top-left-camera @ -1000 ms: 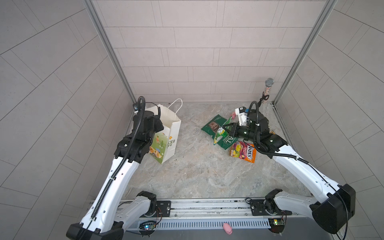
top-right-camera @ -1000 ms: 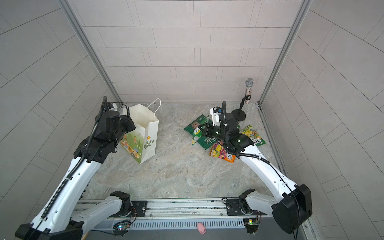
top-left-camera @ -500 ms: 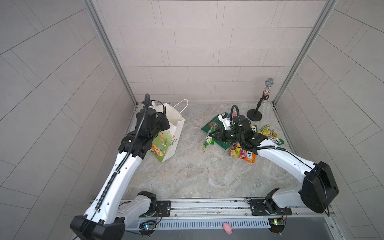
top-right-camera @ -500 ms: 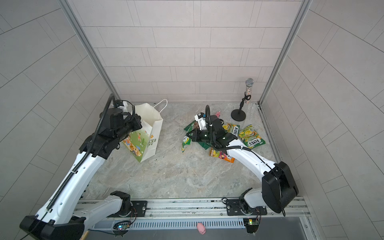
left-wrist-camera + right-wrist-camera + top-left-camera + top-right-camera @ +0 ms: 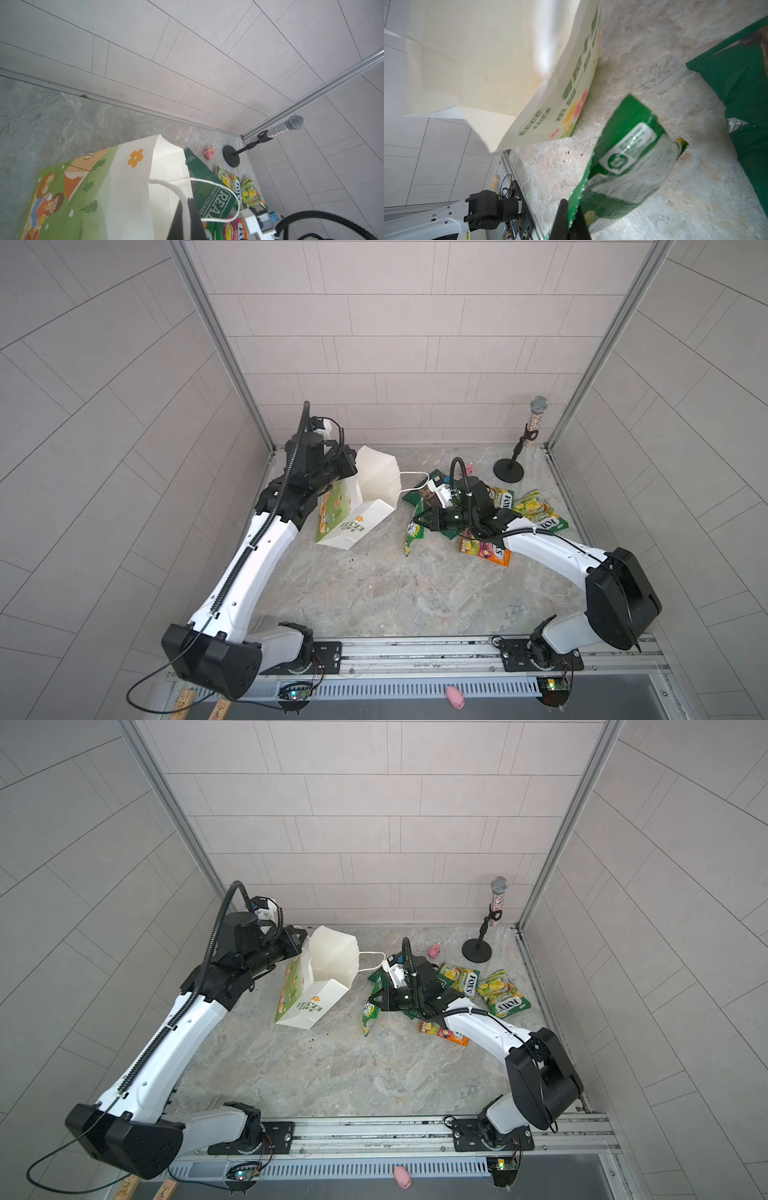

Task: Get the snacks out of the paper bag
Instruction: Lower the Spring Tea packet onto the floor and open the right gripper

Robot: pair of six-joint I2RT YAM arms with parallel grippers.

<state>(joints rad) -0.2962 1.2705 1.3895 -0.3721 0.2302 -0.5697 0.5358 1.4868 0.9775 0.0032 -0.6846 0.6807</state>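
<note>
Paper bag (image 5: 368, 519) newly atilt, rim near gripped packet (image 5: 411, 536); floor (image 5: 395, 597) open

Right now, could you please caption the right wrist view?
Right gripper holds a green candy packet outside the open paper bag.

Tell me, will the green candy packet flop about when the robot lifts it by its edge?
Probably floppy: the candy packet droops from the right pincer, which is shut on its edge. Likely light, since that thin pinch carries it. Its glossy skin looks slippery, so it might slide out.
</note>
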